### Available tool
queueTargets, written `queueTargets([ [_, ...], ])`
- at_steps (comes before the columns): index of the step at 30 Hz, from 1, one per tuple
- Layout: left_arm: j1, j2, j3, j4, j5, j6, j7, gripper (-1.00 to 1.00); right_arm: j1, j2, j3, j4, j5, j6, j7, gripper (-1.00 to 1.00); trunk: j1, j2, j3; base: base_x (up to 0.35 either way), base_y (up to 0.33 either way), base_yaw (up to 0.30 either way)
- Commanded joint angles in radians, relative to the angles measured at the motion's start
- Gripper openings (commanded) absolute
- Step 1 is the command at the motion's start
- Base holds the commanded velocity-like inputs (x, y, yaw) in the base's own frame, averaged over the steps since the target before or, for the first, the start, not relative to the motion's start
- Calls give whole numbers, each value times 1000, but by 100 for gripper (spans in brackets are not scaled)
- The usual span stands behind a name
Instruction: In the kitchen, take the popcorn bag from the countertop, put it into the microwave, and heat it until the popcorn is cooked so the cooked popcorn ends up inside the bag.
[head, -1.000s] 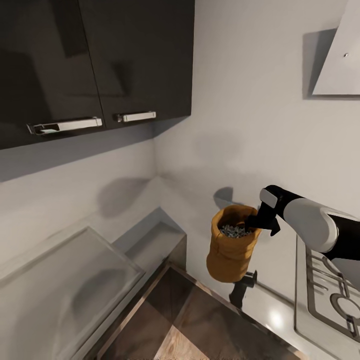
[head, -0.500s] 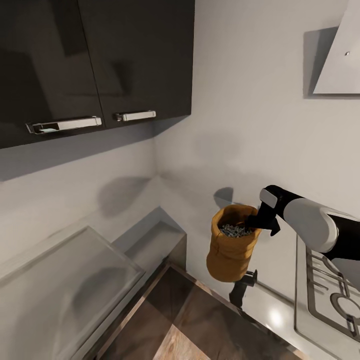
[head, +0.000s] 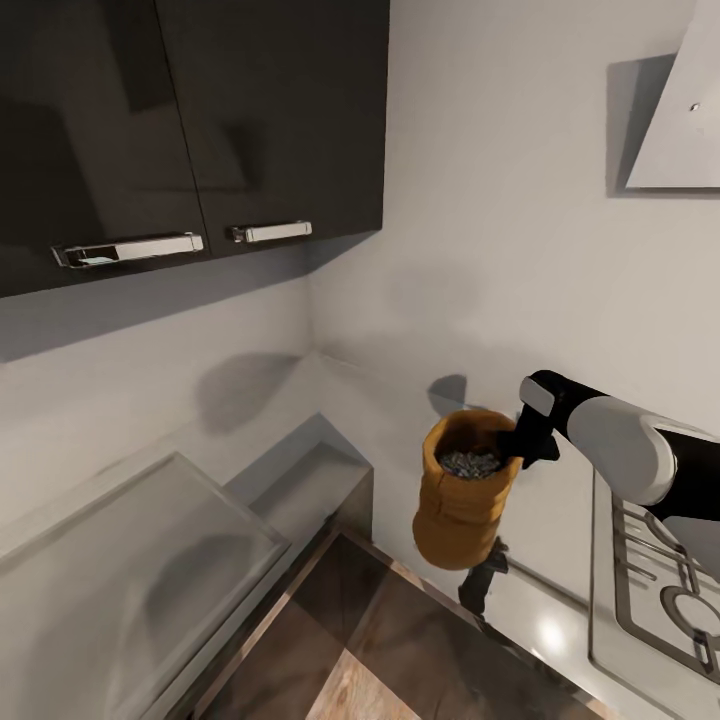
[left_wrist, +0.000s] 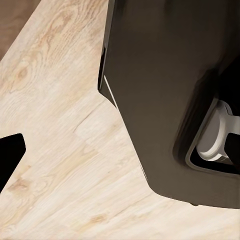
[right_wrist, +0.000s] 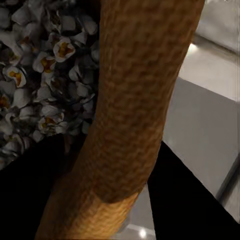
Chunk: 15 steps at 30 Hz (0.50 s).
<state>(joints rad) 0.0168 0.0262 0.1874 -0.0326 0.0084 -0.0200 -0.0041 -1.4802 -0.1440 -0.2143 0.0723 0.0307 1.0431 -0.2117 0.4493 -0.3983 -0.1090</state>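
Note:
The mustard-tan popcorn bag (head: 460, 510) hangs in the air above the grey countertop (head: 545, 625), close to the white wall. My right gripper (head: 522, 445) is shut on its thick rolled rim (right_wrist: 130, 115), one black finger (right_wrist: 30, 195) inside and one outside. A heap of small pale popcorn (right_wrist: 45, 70) fills the bag's mouth (head: 468, 462). I cannot tell whether the pale grey box at the lower left is the microwave. My left gripper (left_wrist: 120, 165) hangs open over a light wood floor beside the robot's dark base, with both black fingertips (left_wrist: 10, 160) in sight.
Dark wall cabinets (head: 190, 120) with steel handles hang overhead at the left. A gas hob (head: 660, 590) lies at the right and a slanted extractor hood (head: 680, 110) above it. A pale grey boxy surface (head: 140, 570) fills the corner at the lower left.
The bag has tipped slightly upright and my right gripper's fingers have turned a little at its rim. Everything else stands as before.

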Motion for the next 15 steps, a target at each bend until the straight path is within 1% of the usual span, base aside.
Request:
queueTargets([
  [1, 0, 0, 4, -1, 1, -2, 0, 100, -1, 0, -14, 3, -9, -1, -8, -100, 1, -2, -2, 0, 0, 0],
  [9, 0, 0, 4, -1, 1, -2, -1, 100, -1, 0, -14, 3, -9, -1, -8, -100, 1, -2, -2, 0, 0, 0],
  [15, 0, 0, 4, -1, 1, -2, -1, 100, -1, 0, -14, 3, -9, 0, -8, -100, 1, -2, 7, 0, 0, 1],
])
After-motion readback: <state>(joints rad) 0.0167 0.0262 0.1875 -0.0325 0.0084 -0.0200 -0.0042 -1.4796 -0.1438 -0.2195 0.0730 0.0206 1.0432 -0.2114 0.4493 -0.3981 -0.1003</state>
